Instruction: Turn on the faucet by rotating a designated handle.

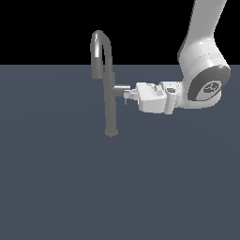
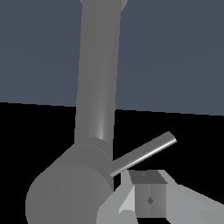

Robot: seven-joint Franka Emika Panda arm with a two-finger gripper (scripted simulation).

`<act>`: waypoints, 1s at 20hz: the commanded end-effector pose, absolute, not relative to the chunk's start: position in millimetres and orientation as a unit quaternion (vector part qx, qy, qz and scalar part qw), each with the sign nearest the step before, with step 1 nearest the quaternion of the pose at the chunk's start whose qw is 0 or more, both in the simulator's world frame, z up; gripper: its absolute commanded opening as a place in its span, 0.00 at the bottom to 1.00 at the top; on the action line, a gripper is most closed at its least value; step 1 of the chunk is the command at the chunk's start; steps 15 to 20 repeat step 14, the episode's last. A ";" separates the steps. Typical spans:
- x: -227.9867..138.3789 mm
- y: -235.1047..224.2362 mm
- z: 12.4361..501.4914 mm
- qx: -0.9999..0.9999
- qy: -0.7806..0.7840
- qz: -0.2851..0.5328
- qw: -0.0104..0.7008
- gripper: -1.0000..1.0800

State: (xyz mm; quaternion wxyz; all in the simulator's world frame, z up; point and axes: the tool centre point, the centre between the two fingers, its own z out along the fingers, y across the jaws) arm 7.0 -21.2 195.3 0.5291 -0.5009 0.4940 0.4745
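Gripper [image 1: 127,96] sits level at the handle [image 1: 121,87] on the exterior view's right of the faucet [image 1: 109,93] column — finger spread unclear — and should press steadily against the thin lever [image 2: 144,154], never the spout.

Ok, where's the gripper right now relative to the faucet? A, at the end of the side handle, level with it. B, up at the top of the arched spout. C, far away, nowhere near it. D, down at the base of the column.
A: in the exterior view the gripper reaches in sideways and meets the outer end of the handle that sticks out from the faucet column, well below the spout arch.
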 end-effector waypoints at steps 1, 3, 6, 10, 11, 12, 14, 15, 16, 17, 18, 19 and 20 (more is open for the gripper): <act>9.4 -20.9 190.9 -0.500 0.496 0.475 0.528 0.00; 12.5 -21.0 182.2 -0.497 0.499 0.476 0.526 0.00; 17.0 -21.0 169.3 -0.493 0.504 0.479 0.523 0.00; 22.5 -21.1 152.3 -0.488 0.510 0.482 0.518 0.00; 23.9 -21.2 148.1 -0.487 0.512 0.483 0.517 0.00; 25.2 -21.2 143.9 -0.486 0.513 0.484 0.516 0.00; 26.4 -21.3 139.8 -0.485 0.515 0.485 0.515 0.00; 26.4 -21.3 139.8 -0.485 0.515 0.485 0.515 0.00; 26.4 -21.3 139.8 -0.485 0.515 0.485 0.515 0.00; 26.4 -21.3 139.8 -0.485 0.515 0.485 0.515 0.00; 26.4 -21.3 139.8 -0.485 0.515 0.485 0.515 0.00; 26.4 -21.3 139.8 -0.485 0.515 0.485 0.515 0.00; 26.4 -21.3 139.8 -0.485 0.515 0.485 0.515 0.00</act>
